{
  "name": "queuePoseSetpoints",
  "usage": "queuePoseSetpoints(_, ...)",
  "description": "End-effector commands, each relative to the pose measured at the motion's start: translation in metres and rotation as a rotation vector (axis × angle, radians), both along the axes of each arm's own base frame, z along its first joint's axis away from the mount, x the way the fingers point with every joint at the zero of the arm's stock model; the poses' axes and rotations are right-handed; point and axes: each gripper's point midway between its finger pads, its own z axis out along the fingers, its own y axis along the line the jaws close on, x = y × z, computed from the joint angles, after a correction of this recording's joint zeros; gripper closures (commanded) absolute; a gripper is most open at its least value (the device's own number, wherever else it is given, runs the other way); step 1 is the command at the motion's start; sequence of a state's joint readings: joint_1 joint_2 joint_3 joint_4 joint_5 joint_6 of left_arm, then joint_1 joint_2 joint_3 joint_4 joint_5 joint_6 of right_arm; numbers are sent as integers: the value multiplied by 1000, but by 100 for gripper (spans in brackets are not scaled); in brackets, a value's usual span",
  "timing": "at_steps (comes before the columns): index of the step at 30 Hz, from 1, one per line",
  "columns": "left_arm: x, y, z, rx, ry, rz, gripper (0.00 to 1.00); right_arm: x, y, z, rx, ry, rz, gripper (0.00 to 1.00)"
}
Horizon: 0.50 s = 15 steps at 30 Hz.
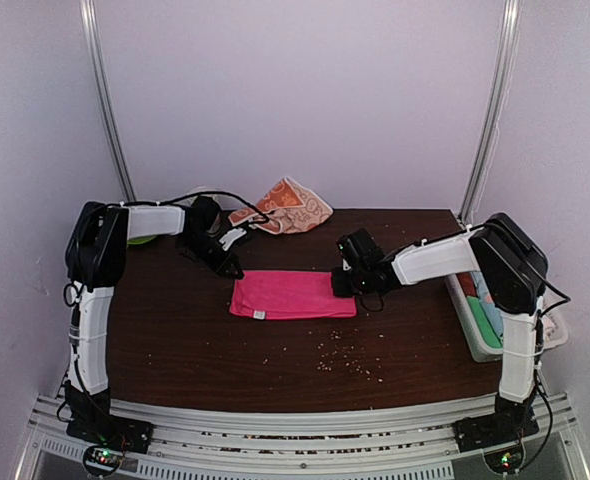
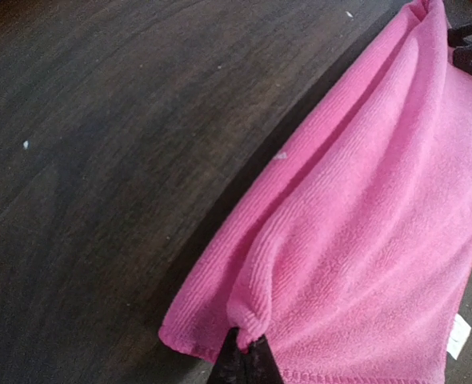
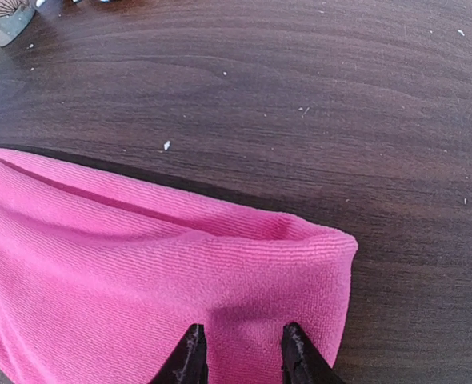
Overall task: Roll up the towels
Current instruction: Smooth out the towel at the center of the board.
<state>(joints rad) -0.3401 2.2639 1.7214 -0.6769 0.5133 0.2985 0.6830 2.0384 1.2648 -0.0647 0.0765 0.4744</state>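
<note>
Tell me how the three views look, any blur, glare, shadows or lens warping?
Top external: soft even light, sharp, no glare. Left wrist: lens curves the edge of the pink towel; dark shadow beside it on the table. Right wrist: crisp wood grain, faint sheen at top.

From high above the near edge we look down on the whole counter (image 1: 175,350); both wrist cameras peer closely past their jaws, sharing the pink towel (image 2: 380,240) ahead.
</note>
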Motion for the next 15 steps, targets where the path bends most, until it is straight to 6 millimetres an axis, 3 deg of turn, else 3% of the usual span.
queuePoseSetpoints(1, 21, 10, 24, 30, -132, 77, 100, -11, -16, -30, -80, 51, -21, 67)
queuePoseSetpoints(10, 28, 12, 35, 19, -195, 108, 100, -18, -21, -50, -105, 90, -16, 68)
queuePoseSetpoints(15, 32, 15, 29, 42, -201, 121, 100, -19, -21, -52, -112, 94, -11, 68)
